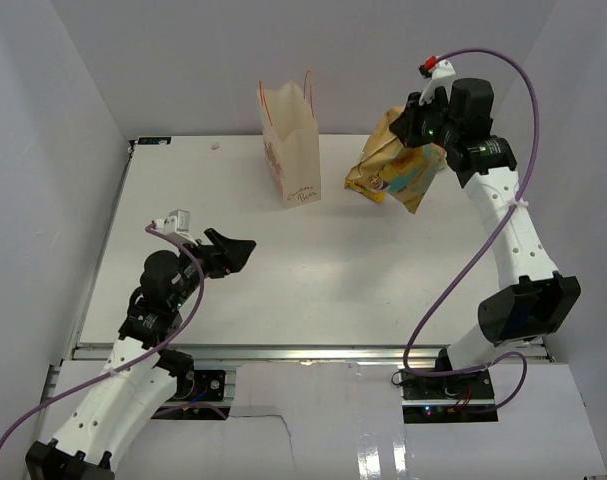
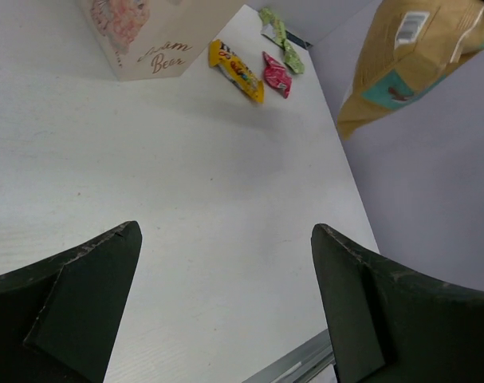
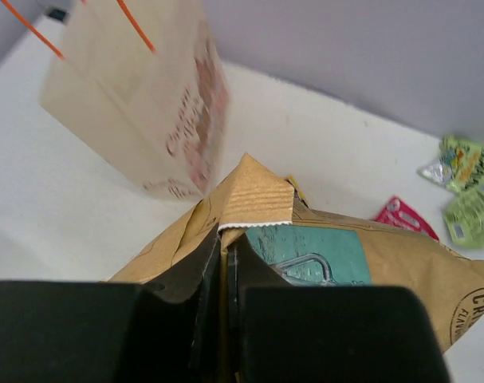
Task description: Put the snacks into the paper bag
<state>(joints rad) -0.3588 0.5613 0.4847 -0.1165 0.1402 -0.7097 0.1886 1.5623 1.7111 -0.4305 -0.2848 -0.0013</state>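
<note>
The cream paper bag (image 1: 288,150) stands upright at the back of the table, its red-orange handles up. My right gripper (image 1: 423,125) is shut on the top seam of the tan-yellow chip bag (image 1: 393,165) and holds it in the air to the right of the paper bag. In the right wrist view the jaws (image 3: 226,263) pinch the chip bag (image 3: 321,255), with the paper bag (image 3: 138,104) ahead on the left. My left gripper (image 1: 238,248) is open and empty over the table's left front. Yellow (image 2: 236,70), pink (image 2: 277,74) and green (image 2: 283,40) packets lie right of the paper bag (image 2: 146,32). The dark brown packet is out of view.
White walls close in the table on the left, back and right. The metal front rail (image 1: 313,352) runs along the near edge. The small packets lie under the hanging chip bag (image 2: 409,56), near the right wall.
</note>
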